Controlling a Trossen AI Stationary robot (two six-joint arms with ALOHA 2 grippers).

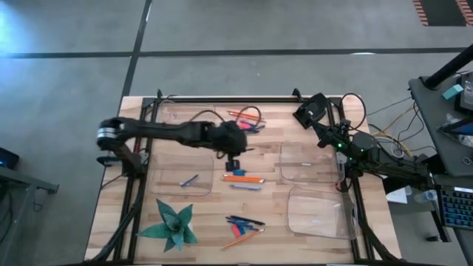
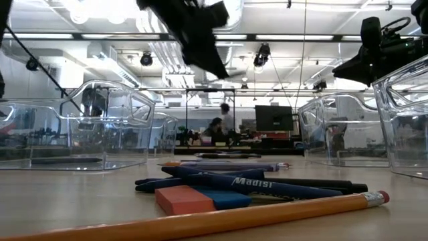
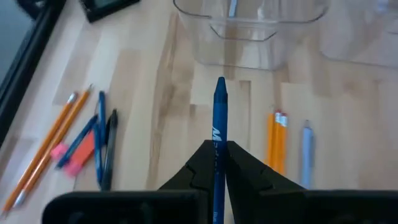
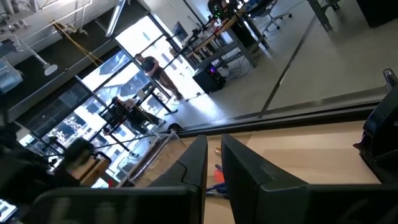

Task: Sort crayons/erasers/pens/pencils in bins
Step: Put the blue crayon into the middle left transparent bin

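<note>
We see the left gripper point(image 3: 219, 163) above the middle of the table, its fingers pinching a blue crayon point(image 3: 219, 124) that sticks out forward toward a clear bin point(image 3: 249, 37). Three orange pencils point(image 3: 278, 140) lie just beside it on the wood. The right gripper point(image 1: 310, 111) waits over the far right corner, fingers nearly pressed together, holding nothing.

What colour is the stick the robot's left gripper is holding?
Blue. The left gripper pinches a blue crayon with white lettering, clearest in the left wrist view.
</note>
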